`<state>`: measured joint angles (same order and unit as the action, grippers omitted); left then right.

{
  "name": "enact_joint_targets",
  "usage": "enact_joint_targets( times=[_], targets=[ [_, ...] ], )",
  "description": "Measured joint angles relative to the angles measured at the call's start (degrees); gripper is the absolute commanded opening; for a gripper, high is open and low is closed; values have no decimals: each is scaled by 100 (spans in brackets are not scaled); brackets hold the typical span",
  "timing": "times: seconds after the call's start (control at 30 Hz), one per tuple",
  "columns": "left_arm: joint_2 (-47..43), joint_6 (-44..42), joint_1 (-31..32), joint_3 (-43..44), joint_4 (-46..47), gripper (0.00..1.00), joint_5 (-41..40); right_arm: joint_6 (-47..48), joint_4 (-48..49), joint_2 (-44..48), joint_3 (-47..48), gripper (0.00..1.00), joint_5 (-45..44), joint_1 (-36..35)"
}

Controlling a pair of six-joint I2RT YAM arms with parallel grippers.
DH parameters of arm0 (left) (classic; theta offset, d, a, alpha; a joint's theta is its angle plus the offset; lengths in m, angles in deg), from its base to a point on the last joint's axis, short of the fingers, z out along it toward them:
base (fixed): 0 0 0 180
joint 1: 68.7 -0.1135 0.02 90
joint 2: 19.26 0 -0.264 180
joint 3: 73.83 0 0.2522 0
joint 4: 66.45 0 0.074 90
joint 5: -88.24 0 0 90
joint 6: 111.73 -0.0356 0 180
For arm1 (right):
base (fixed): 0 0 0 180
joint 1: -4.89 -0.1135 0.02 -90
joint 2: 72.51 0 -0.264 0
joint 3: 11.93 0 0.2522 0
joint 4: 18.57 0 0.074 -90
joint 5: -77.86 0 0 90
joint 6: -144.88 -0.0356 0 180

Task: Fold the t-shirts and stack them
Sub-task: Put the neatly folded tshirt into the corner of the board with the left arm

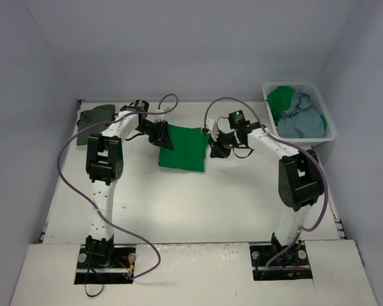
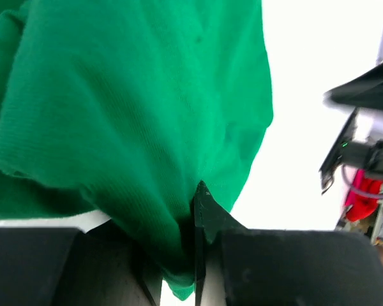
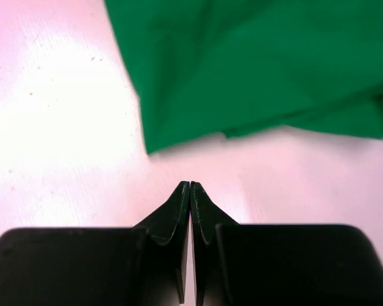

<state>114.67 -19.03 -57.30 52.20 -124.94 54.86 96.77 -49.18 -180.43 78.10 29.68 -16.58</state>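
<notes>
A bright green t-shirt (image 1: 184,148) lies folded into a rectangle in the middle of the table. My left gripper (image 1: 166,141) is at its left edge, shut on a bunch of the green cloth (image 2: 134,115); one finger (image 2: 207,210) shows, the other is under the fabric. Just off the shirt's right edge, my right gripper (image 1: 215,148) moves over bare table, shut and holding nothing (image 3: 190,186), with the green shirt's corner (image 3: 255,70) a short way ahead of it. A dark grey t-shirt (image 1: 94,121) lies at the far left. More shirts, green (image 1: 281,99) and light blue-grey (image 1: 303,118), sit in the basket.
The white plastic laundry basket (image 1: 295,86) stands at the table's far right corner. Purple cables loop off both arms. Walls close in the table at the back and sides.
</notes>
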Motion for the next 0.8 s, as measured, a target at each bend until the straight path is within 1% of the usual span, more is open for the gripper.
enact_joint_targets(
  times=[0.27,0.4,0.6,0.8],
  targets=[
    [-114,-866,-20,28,-1062,0,-581,85,-186,911,-116,0,203,621],
    [-343,-1290,-20,50,-1443,0,-1202,133,-297,1161,-267,0,262,691],
    [-800,-1764,-63,234,-1705,0,-2212,155,-428,1388,-463,0,350,691],
    [-1040,-2081,-289,323,-1757,0,-2859,153,-520,1663,-562,0,378,693]
  ],
)
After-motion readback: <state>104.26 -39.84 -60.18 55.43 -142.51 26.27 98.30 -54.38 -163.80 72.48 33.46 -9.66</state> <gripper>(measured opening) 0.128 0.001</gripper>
